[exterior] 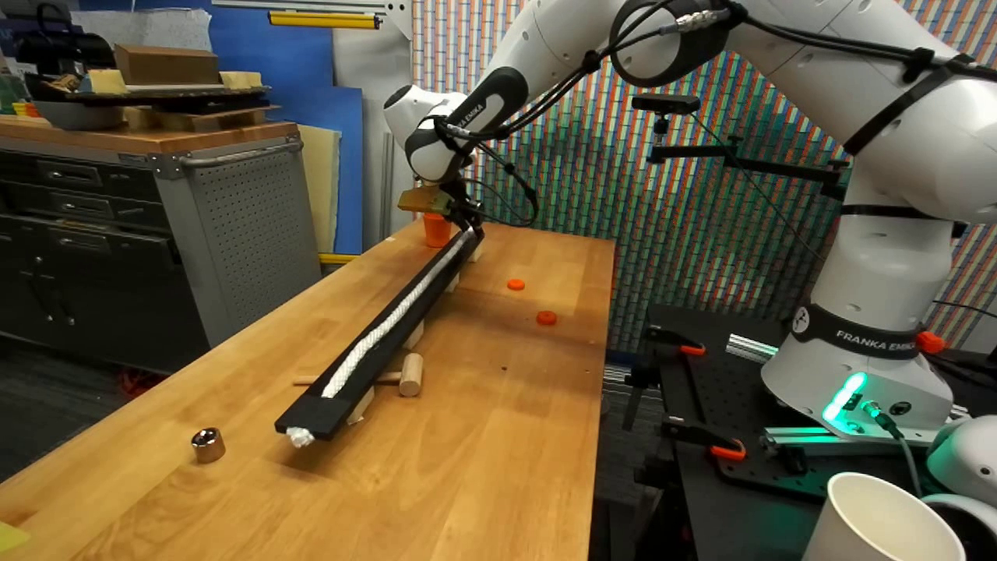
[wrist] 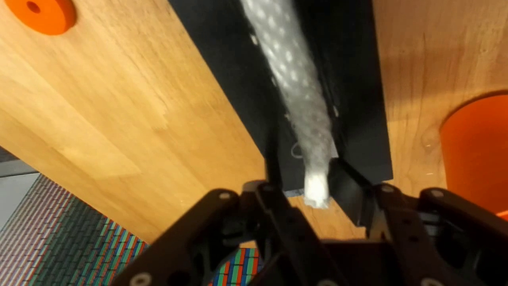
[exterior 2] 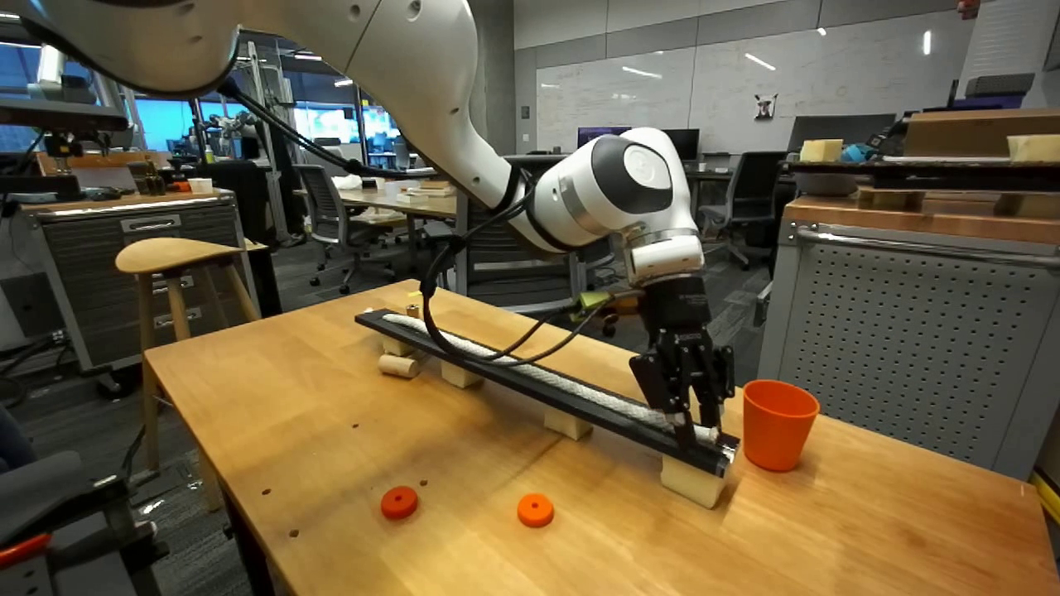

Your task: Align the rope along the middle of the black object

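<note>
Okay, long honey-coloured wooden table (exterior: 483, 483), grey metal cabinet (exterior: 241, 226) with perforated side and wooden top near its long edge. White jointed robot arm (exterior 2: 414, 74) reaches over the table in both exterior views. Long, narrow, straight matte black bar (exterior: 403, 331) runs above the table, raised off it. Thin white braided rope (exterior: 356, 360) lies lengthwise on top of the bar, roughly mid-width, slightly wavy from what I see in an exterior view. In the wrist view its pale tip overlaps the bar's end, a touch off-centre; at the opposite end its visible length stops short of the edge. Black two-fingered end effector (wrist: 305, 165) points down at the pale-tip end, fingers apart, one on each side of the rope; can't tell whether either touches rope or bar. Tapered orange cup (exterior 2: 777, 430), upright on the table, just beside that same end. Pale wooden mallet (exterior: 411, 374) lies on the table, handle passing under the bar, cylindrical head sticking out to one side. Pale wooden blocks (exterior 2: 567, 422) sit spaced apart under the bar, bar resting on them. Round red-orange disc (exterior 2: 399, 507) and round bright orange disc (exterior 2: 535, 515), centre hole in each, lie flat on the table, apart from the bar. Short shiny metal cylinder (exterior: 208, 446), hollow on top, stands on the table near the bar's opposite end. Small crumpled white bit (exterior: 300, 436) pokes out right at that end; can't tell if it joins the rope.
</note>
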